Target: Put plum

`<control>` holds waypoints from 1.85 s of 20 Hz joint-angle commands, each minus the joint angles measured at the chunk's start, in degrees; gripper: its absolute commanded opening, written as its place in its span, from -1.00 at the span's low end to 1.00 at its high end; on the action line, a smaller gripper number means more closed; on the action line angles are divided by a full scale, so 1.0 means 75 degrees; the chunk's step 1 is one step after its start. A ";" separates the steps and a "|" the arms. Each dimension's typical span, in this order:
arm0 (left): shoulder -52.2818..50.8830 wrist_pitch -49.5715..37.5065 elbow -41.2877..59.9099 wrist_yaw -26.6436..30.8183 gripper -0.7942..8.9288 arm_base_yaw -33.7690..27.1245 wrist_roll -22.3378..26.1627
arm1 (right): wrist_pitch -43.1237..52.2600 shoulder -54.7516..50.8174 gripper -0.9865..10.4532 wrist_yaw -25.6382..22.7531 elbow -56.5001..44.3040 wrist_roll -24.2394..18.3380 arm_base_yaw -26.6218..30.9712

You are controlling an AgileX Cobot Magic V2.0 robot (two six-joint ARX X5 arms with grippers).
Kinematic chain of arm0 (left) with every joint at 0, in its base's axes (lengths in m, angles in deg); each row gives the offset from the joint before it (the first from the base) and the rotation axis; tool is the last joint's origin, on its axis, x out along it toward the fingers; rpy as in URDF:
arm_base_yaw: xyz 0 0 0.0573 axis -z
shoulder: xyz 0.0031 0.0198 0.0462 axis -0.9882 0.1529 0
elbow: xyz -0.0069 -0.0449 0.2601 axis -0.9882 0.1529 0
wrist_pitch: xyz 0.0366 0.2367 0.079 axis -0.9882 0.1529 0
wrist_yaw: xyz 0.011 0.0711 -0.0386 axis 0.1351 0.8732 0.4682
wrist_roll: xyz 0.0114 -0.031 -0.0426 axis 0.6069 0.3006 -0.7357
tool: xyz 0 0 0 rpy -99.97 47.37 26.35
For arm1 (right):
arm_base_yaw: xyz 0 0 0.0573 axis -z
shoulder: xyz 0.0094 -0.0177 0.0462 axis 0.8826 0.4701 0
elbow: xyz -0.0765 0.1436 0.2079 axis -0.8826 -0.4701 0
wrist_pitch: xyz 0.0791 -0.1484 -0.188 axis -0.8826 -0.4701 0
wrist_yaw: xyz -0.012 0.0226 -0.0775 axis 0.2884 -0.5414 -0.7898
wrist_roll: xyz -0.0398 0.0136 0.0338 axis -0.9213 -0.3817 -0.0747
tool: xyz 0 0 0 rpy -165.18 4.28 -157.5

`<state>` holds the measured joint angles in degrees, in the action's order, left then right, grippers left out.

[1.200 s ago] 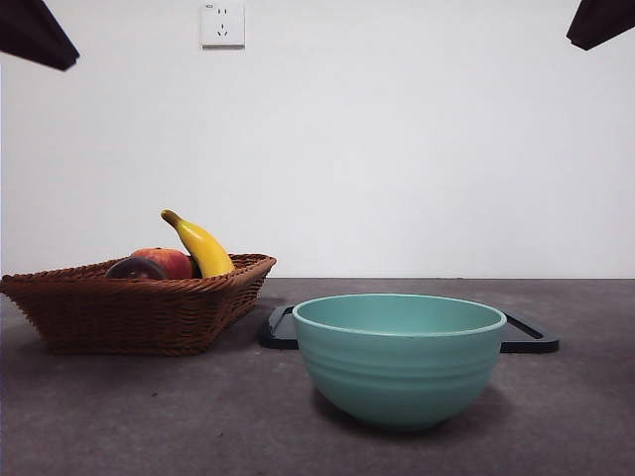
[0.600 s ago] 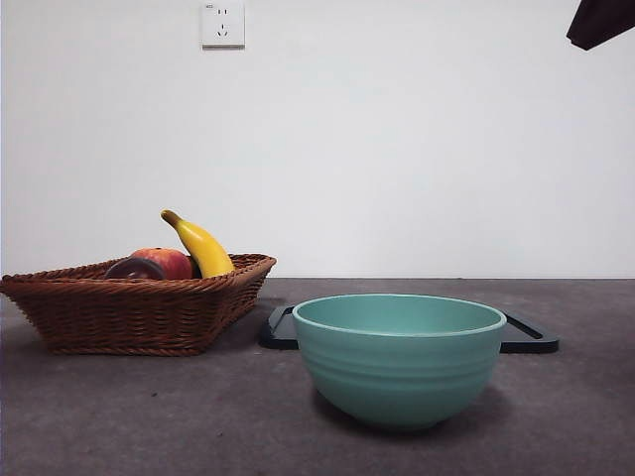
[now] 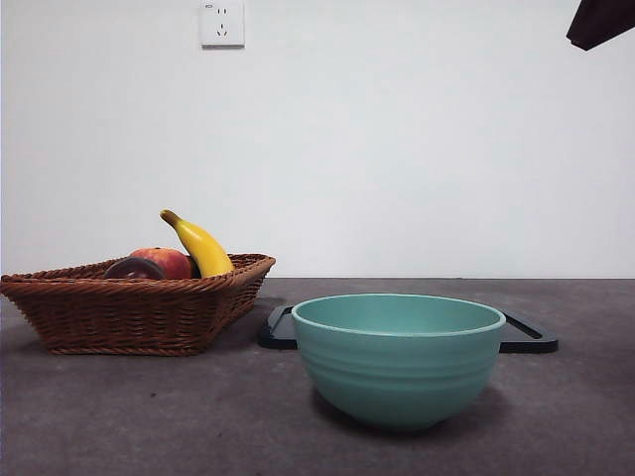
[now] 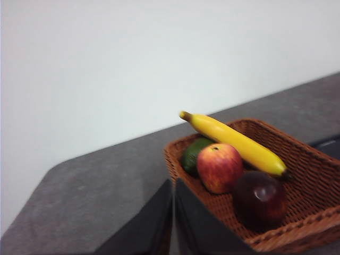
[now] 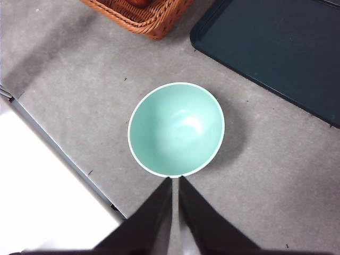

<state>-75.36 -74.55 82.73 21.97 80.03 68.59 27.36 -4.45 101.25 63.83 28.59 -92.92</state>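
Where the wicker basket (image 4: 313,159) sits, one plum (image 4: 260,201) lies inside beside one apple (image 4: 220,167), one banana (image 4: 234,141), one green fruit (image 4: 191,154). One teal bowl (image 3: 399,357), one dark tray (image 5: 276,48) nearby. Left gripper (image 4: 173,223) near basket, jaws together, empty. Right gripper (image 5: 175,212) above bowl, jaws together.

— Any writing to read anywhere?

— Almost none. The socket (image 3: 222,24) on the wall has a tiny dark mark at its top left corner, too small to make out.

— Labels on the fruit, the basket (image 3: 139,310), the bowl (image 3: 399,357)?

— No letters, numbers or brands show on them in any view.

— The tray (image 5: 276,50)?

— Plain dark surface, no sign readable.
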 commanded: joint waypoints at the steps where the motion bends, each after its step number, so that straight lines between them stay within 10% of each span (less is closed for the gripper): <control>1: -0.0224 0.0490 0.0163 0.0052 -0.82 -0.0122 -0.0131 | 0.0073 0.0041 -0.81 0.0017 0.0134 -0.0085 -0.0047; 10: -0.0609 0.2407 0.0163 0.0050 -0.82 -0.0198 -0.0189 | 0.0073 0.0041 -0.81 0.0017 0.0134 -0.0087 -0.0047; 19: -0.0609 0.2436 0.0163 0.0050 -0.82 0.0117 -0.1343 | 0.0073 0.0041 -0.81 0.0017 0.0134 -0.0085 -0.0047; 37: -0.0609 0.2430 0.0160 0.0050 -0.82 0.0280 -0.1390 | 0.0067 0.0041 -0.81 0.0015 0.0134 -0.0085 -0.0047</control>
<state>-79.82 -56.83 82.73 22.25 82.09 58.69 27.34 -4.47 101.25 63.83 28.59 -92.92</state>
